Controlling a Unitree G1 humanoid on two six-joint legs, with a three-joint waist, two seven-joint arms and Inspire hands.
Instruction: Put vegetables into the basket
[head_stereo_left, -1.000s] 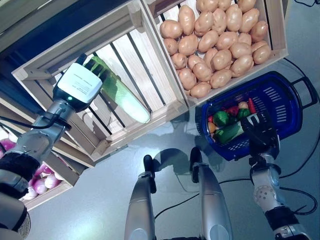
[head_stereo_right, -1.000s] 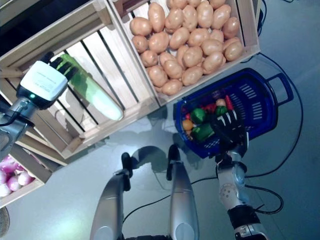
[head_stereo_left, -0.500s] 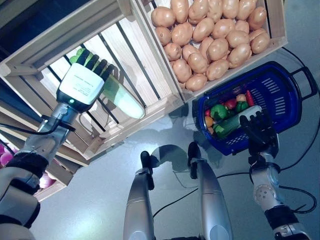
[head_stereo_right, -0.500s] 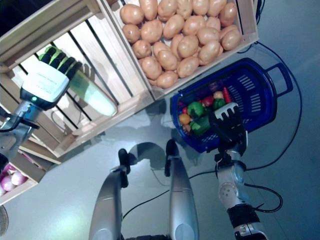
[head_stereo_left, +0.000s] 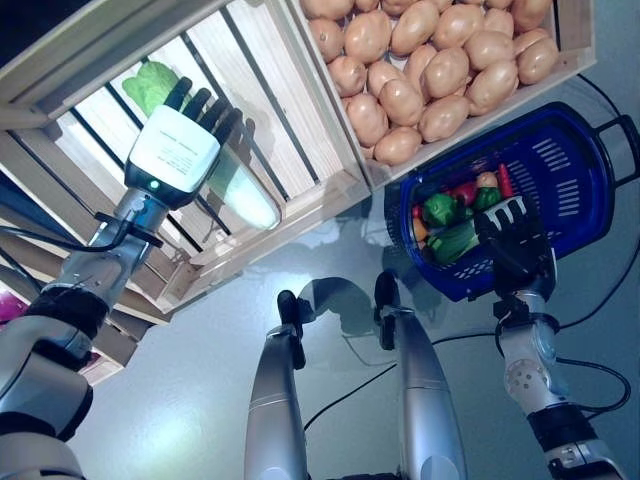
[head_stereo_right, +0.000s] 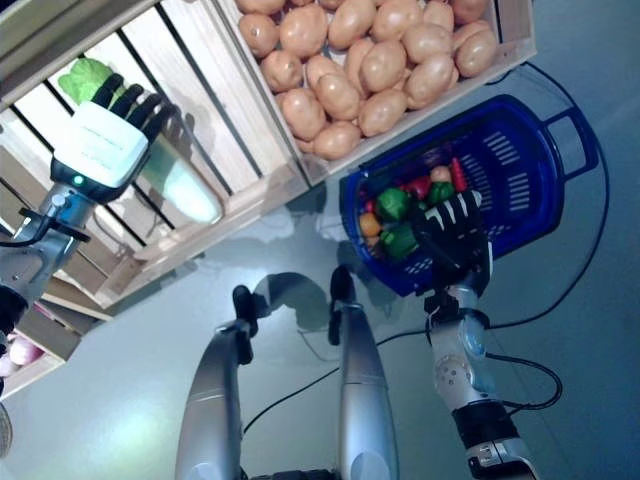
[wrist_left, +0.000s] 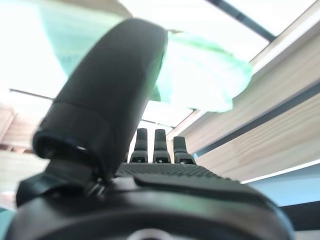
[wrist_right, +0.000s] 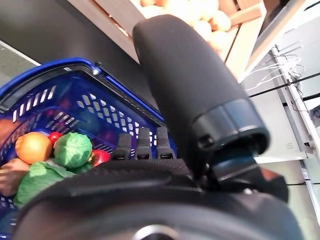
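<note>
Your left hand (head_stereo_left: 178, 150) is open by the long green vegetable (head_stereo_left: 242, 190) inside the slatted crate (head_stereo_left: 320, 205), upper left. Grasp it and lift it clear of the crate's front rail before swinging across to the basket (head_stereo_left: 560, 190), right of centre. Right hand (head_stereo_left: 512, 238) hangs over the basket's produce, fingers loosely spread, holding nothing. Potatoes (head_stereo_left: 430, 60) fill the neighbouring crate; grey floor (head_stereo_left: 180, 400) below.

- Left hand (head_stereo_left: 178, 150): dark fingers, white cover plate on its back (one small green light near the wrist).
- Right hand (head_stereo_left: 515, 240): dark fingers.
- Forearms: silver-grey, black bands.
</note>
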